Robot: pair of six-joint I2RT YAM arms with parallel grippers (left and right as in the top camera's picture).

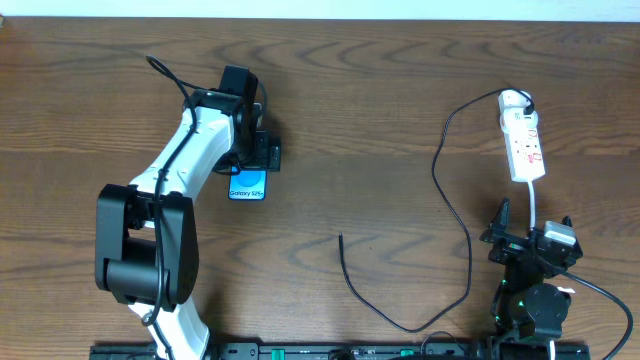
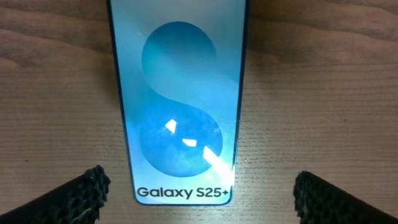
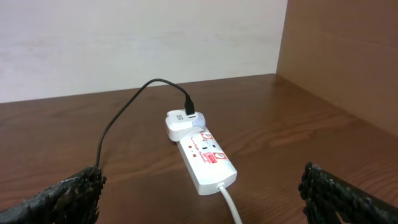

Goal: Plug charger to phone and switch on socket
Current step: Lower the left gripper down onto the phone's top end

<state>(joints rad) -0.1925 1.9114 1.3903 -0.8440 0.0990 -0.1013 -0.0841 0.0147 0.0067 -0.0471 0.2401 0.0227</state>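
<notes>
Overhead: L tool [image 1: 263, 152] wide, empty, over phone [image 1: 247, 187]; R tool [image 1: 531, 234] wide, empty, near socket [image 1: 523, 146].

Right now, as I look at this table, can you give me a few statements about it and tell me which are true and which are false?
The phone shows a lit blue screen. True.
The free tip of the charger is in the phone. False: it lies on the table, apart from the phone.
The left gripper is shut on the phone. False: it is open, a finger on either side of the phone's lower end.
The charger's other end runs into the white plug head on the socket. True.
The right gripper is open and holds nothing. True.
</notes>
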